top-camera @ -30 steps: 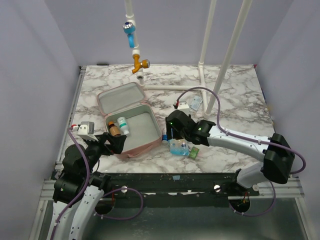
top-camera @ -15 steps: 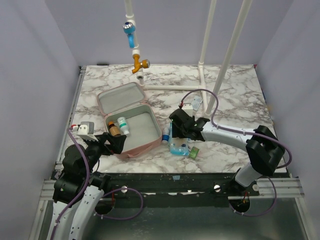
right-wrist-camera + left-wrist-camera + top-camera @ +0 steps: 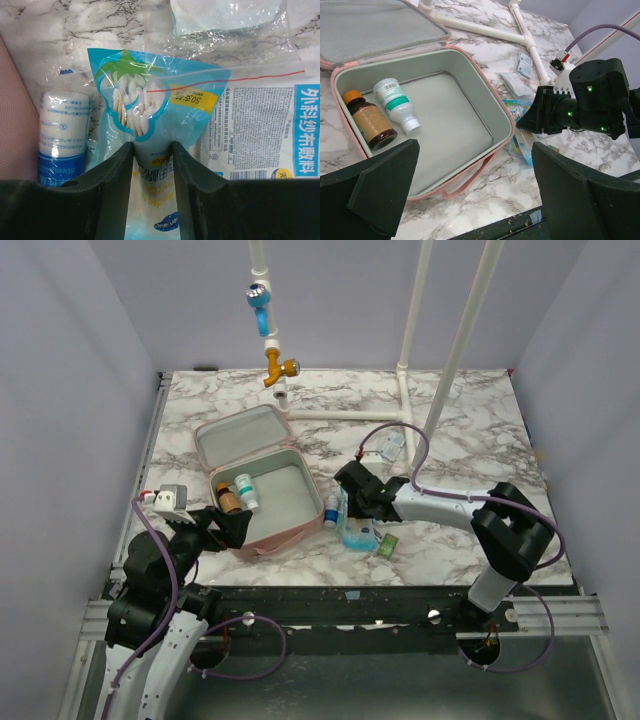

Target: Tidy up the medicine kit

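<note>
Marbled table (image 3: 470, 420): your medicine kit (image 3: 290, 533) lies open just left of the right pincer (image 3: 152, 145), which stands half closed astride a blue swab packet (image 3: 150, 95); whether it grips, you cannot tell. Your left pincer (image 3: 475, 147) gapes wide and empty at the kit's near corner.

Swab packet (image 3: 150, 110) beside blue-white bottle (image 3: 62, 135), marble table (image 3: 480, 430).

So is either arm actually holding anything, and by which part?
Left gripper: open, empty. Right gripper flanks the middle of the cotton swab packet; whether it grips cannot be told.
</note>
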You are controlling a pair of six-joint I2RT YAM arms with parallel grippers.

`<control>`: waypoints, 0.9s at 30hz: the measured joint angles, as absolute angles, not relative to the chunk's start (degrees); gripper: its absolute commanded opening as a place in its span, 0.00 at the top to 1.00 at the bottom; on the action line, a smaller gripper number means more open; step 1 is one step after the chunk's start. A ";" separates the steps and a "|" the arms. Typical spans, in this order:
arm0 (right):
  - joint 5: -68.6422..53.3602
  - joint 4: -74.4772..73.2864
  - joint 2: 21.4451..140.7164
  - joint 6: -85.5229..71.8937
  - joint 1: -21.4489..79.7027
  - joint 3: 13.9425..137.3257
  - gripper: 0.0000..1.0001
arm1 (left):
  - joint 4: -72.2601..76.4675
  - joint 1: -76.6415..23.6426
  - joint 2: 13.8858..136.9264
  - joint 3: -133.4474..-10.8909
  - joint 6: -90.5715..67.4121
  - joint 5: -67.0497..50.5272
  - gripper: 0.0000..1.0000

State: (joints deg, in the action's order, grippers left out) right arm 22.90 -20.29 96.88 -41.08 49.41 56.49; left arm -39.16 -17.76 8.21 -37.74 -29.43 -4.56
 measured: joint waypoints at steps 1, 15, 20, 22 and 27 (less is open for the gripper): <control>22.92 -20.12 96.88 -41.10 49.41 56.40 0.73 | -39.16 -17.76 8.12 -37.74 -29.43 -4.56 0.02; 23.62 -21.76 94.70 -41.08 49.39 56.10 0.99 | -39.13 -17.76 7.79 -37.71 -29.43 -4.56 0.02; 24.86 -26.79 91.05 -40.29 49.39 58.54 0.99 | -39.13 -17.76 7.53 -37.69 -29.43 -4.58 0.02; 25.43 -28.10 89.19 -39.77 49.39 60.55 0.99 | -39.13 -17.76 7.40 -37.69 -29.43 -4.58 0.02; 26.00 -29.32 86.61 -37.52 50.02 66.22 0.99 | -39.11 -17.76 6.96 -37.67 -29.43 -4.58 0.02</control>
State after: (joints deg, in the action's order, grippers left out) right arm 26.00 -29.32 86.61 -37.52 50.02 66.22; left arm -39.11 -17.76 6.96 -37.67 -29.43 -4.58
